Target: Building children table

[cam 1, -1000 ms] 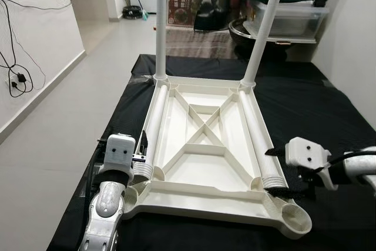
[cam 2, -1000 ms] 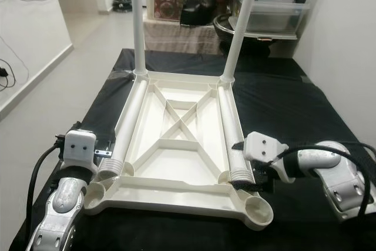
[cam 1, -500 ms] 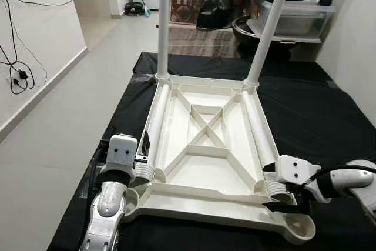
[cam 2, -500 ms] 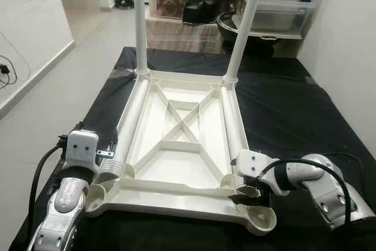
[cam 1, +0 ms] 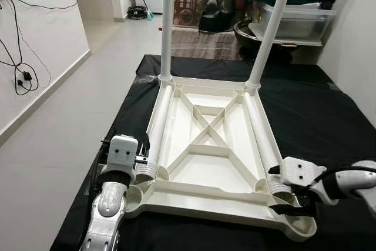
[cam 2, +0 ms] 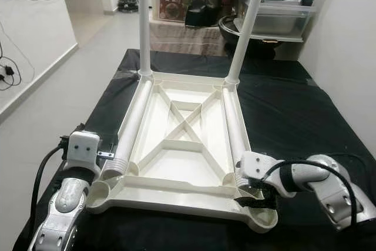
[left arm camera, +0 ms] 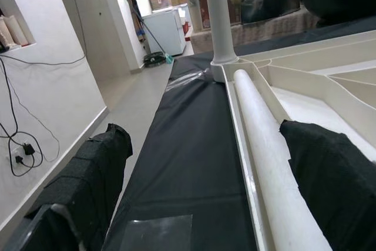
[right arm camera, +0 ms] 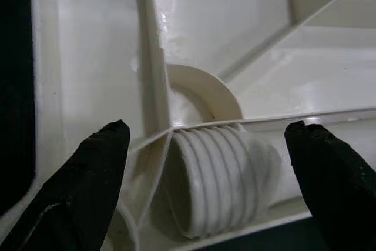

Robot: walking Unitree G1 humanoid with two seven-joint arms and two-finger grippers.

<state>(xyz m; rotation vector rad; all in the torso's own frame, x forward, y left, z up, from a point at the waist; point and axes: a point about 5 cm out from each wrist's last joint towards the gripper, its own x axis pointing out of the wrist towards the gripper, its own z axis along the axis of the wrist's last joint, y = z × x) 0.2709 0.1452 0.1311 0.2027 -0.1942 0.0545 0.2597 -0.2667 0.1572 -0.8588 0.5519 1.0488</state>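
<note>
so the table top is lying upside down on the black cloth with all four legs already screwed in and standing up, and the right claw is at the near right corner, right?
Not quite: two legs stand upright, at the far corners. The other two legs lie loose inside the upside-down table top, as the left eye view shows. The rest holds: it lies on the black cloth, and the right claw is at the near right corner.

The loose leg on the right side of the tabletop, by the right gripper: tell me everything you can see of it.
The loose right leg is a smooth white plastic tube lying flat inside the upturned tabletop, along its right rim, far end next to the upright leg already screwed in. Its near end is ribbed with screw threads and sits beside the empty corner socket. The right gripper is open, its fingers straddling the threaded end without closing on it.
</note>
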